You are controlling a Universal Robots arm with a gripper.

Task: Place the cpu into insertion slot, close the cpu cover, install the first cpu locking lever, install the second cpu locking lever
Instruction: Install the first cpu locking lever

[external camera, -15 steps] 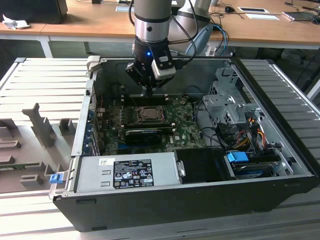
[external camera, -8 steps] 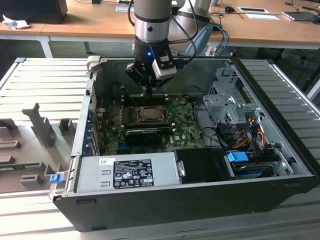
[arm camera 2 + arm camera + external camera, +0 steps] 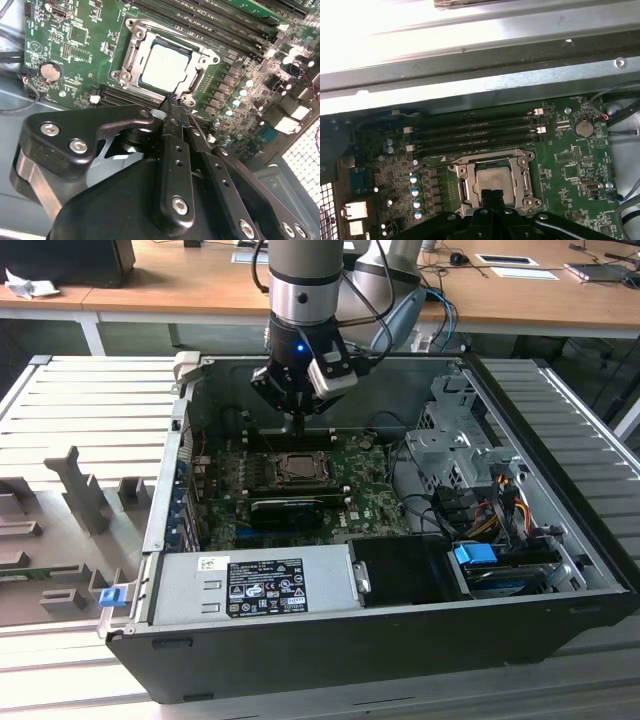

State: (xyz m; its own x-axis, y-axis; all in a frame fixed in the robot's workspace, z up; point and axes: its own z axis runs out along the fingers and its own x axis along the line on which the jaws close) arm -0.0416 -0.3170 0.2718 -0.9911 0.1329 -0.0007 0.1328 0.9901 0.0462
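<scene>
The cpu [image 3: 165, 67] lies flat in the insertion slot [image 3: 134, 31] on the green board, its pale metal top showing. The silvery cpu cover [image 3: 129, 59] lies down around it as a frame. In the first wrist view the cpu [image 3: 495, 179] and cpu cover [image 3: 525, 172] sit just beyond the fingertips. My gripper [image 3: 172, 102] is shut, its black fingers pressed together with their tips at the socket's near edge; I see nothing between them. In the exterior view the gripper [image 3: 298, 426] hangs just above the far side of the cpu [image 3: 296, 468].
Long black memory slots [image 3: 475, 132] run beside the socket. A black graphics card [image 3: 290, 508] lies in front of it, with a grey power supply [image 3: 250, 585] at the case front. A drive cage [image 3: 450, 440] and cables [image 3: 490, 500] stand at the exterior view's right. The case wall [image 3: 470, 75] is close behind.
</scene>
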